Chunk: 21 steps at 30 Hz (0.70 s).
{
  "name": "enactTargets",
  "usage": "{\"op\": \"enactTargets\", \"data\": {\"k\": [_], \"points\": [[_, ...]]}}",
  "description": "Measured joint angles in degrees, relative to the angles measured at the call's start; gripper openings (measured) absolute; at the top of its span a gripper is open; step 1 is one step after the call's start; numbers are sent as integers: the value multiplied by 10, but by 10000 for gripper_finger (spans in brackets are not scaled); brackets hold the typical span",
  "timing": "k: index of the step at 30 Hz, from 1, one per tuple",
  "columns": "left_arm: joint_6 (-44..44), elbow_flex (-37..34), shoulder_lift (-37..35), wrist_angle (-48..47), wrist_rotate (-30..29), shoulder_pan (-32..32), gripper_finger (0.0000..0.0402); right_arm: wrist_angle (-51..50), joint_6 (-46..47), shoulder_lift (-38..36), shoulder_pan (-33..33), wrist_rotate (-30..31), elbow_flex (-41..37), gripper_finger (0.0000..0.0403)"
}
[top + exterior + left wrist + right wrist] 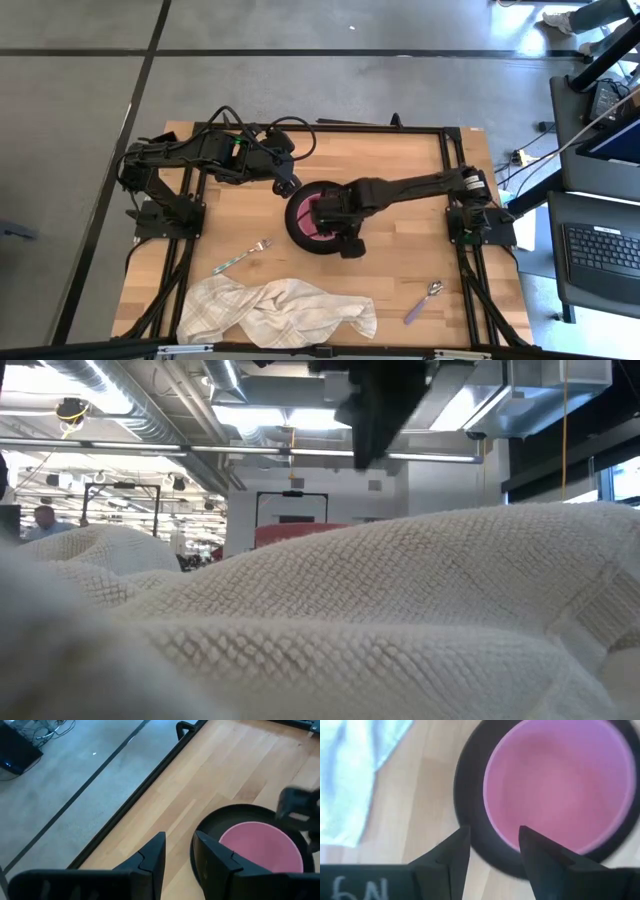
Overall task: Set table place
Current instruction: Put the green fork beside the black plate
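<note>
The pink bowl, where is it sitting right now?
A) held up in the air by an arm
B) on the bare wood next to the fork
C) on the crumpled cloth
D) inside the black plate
D: the pink bowl rests inside the black plate, whose dark rim rings it in both wrist views, with the right gripper open above the rim.

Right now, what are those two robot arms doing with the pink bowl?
They are setting a place on the table. The pink bowl sits on the black plate near the middle. The right gripper hangs open just over the plate's rim, holding nothing. The left gripper is open too, beside the plate on the other side. The fork and the purple-handled spoon lie untouched on the wood, and a crumpled cloth lies at the near edge.
</note>
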Motion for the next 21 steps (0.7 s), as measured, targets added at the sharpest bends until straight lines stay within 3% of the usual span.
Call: {"op": "enactTargets", "data": {"k": [5,10,15,21], "points": [[-28,0,0,-5,32,0,94,-70,46,0,0,-3,91,170],[-107,0,0,-89,77,-10,94,-139,104,0,2,-4,149,170],[-148,-16,-8,-109,104,-38,94,-203,113,0,12,-3,171,170],[-229,-47,-10,-108,136,-78,94,-202,91,-7,34,-2,172,170]]}}
